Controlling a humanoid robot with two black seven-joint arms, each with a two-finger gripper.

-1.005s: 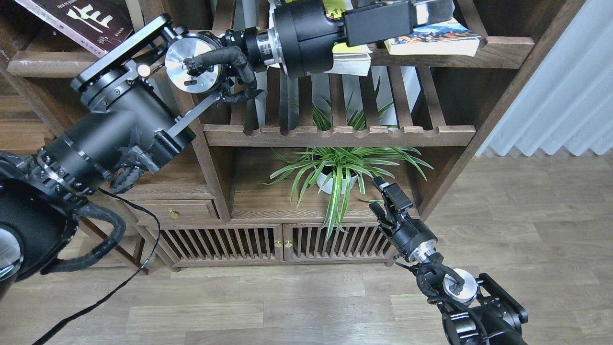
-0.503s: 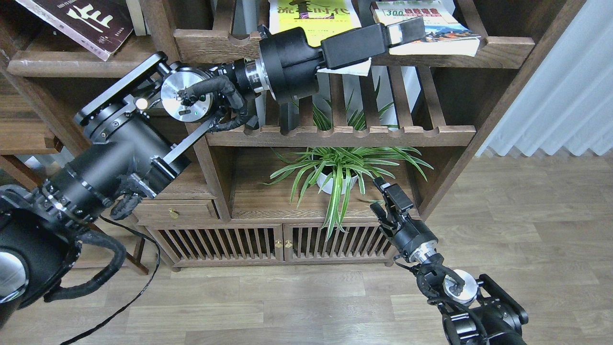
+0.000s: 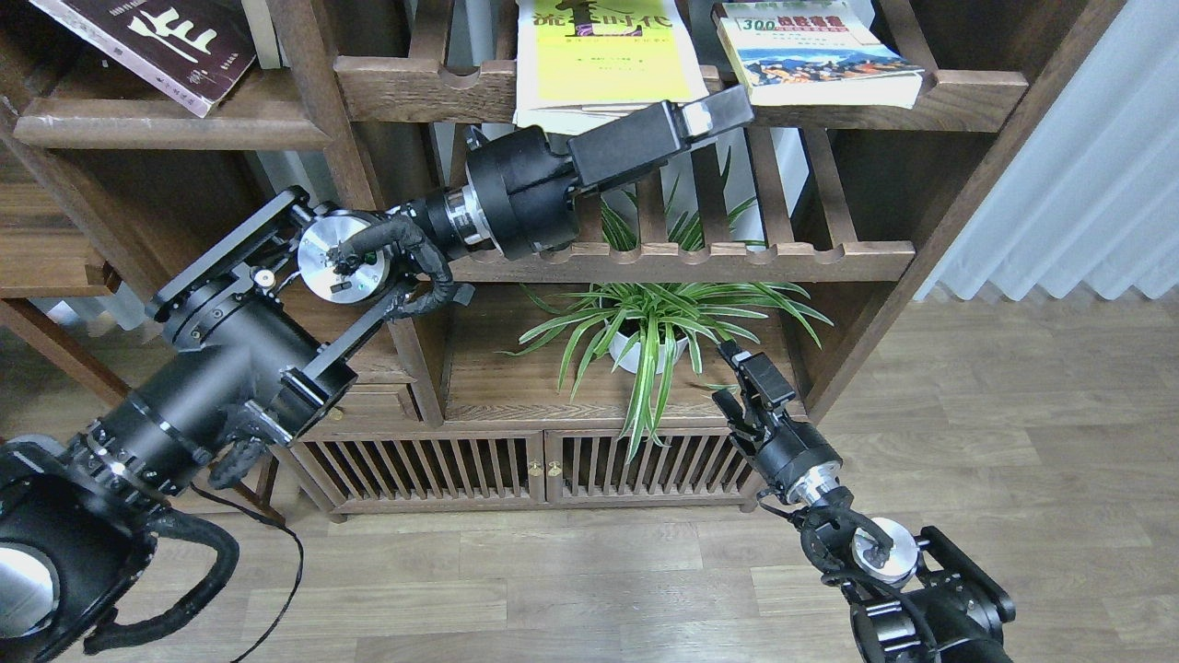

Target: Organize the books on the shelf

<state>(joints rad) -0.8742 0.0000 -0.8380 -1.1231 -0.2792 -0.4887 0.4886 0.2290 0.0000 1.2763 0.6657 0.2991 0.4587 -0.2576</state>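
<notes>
A maroon book [image 3: 138, 41] with white characters lies tilted on the solid dark-brown shelf [image 3: 175, 131] at the top left. The yellow-green book [image 3: 599, 55] and the "300" book [image 3: 815, 51] lie flat side by side on the upper slatted rack [image 3: 967, 87]. My left gripper [image 3: 717, 112] hangs just below that rack's front rail, between the two books, and holds nothing. It is seen side-on, so its fingers cannot be told apart. My right gripper [image 3: 741, 382] stands low by the cabinet, open and empty.
A lower slatted rack [image 3: 654, 261] runs under my left forearm. A potted spider plant [image 3: 649, 336] stands on a plank beneath it. Below is a cabinet with slatted doors [image 3: 543, 470]. A white curtain [image 3: 1078, 184] hangs at the right, over wood flooring.
My left arm has dropped and drawn back to the left. Its gripper moved from in front of the yellow-green and "300" books to below the rack's rail. The right arm has not moved.
</notes>
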